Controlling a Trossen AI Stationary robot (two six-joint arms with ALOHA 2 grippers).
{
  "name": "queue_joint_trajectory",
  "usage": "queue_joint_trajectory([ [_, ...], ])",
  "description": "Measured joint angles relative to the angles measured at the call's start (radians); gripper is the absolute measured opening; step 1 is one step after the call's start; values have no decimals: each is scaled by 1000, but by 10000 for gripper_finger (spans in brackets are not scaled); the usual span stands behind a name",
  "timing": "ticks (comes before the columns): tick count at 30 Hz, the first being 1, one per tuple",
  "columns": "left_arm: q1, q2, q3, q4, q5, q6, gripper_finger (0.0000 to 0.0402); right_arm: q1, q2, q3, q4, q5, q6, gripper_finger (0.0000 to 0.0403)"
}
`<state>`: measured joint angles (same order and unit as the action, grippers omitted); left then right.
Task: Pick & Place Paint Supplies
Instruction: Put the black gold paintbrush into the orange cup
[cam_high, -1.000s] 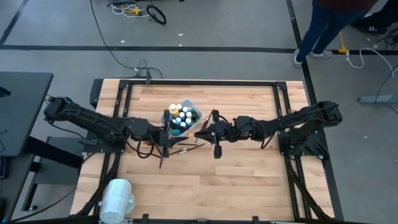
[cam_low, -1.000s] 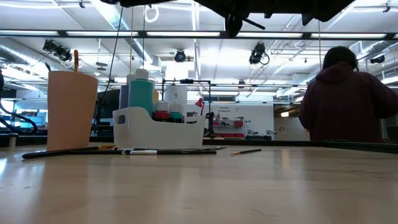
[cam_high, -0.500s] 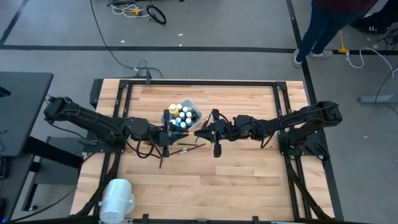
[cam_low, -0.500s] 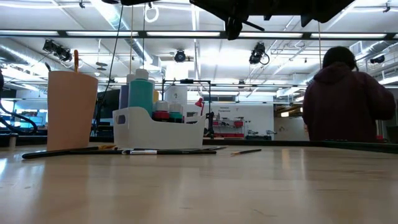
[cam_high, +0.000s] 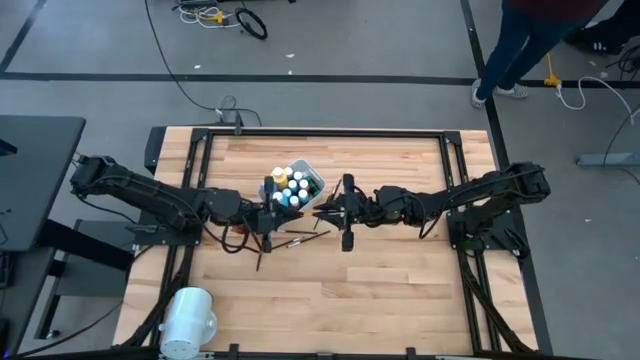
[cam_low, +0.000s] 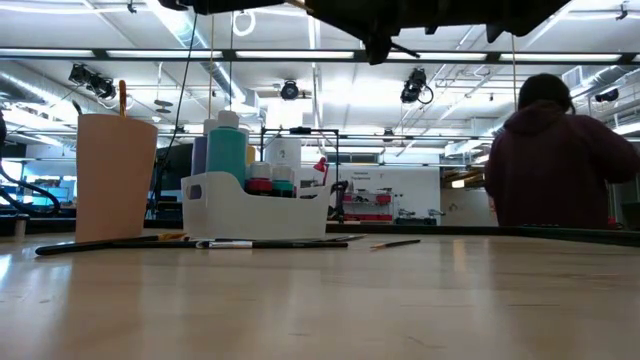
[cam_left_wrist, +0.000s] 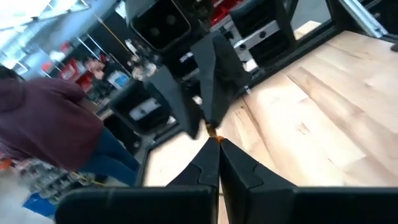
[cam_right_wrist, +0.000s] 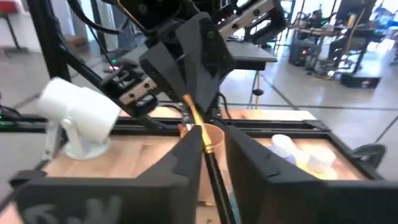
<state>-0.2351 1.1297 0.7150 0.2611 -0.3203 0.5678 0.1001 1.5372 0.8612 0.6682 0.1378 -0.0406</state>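
1. Two grippers: my left gripper (cam_left_wrist: 214, 148) and my right gripper (cam_right_wrist: 210, 149).
2. One white tub (cam_high: 312, 178) on the table.
3. Paint bottles (cam_high: 292, 187) in that tub: from above I count about seven white caps, packed too close for a sure number. From table height only four bodies show clearly.
4. One brush (cam_right_wrist: 204, 138) between my right fingers.
5. At least three loose brushes (cam_low: 272, 243) lying flat on the table.
6. One tan cup (cam_low: 117, 176), with one stick (cam_low: 122, 97) poking out.
7. One big white cylinder (cam_high: 188, 317).
8. One person (cam_low: 560, 160) beyond the table.
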Motion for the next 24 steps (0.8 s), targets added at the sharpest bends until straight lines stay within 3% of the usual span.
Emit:
queue_joint_trajectory([
  [5, -5, -2, 1, -79, -37, -106, 4, -1, 0, 1, -16, 17, -19, 134],
  [10, -30, -14, 81, -291, -50, -262, 4, -1, 0, 1, -79, 16, -20, 180],
  [18, -58, -13, 375, -861, -49, -535, 4, 0, 0, 1, -115, 65, -22, 207],
  [24, -58, -13, 628, -1204, 65, -675, 3, 0, 0, 1, -124, 65, -16, 207],
])
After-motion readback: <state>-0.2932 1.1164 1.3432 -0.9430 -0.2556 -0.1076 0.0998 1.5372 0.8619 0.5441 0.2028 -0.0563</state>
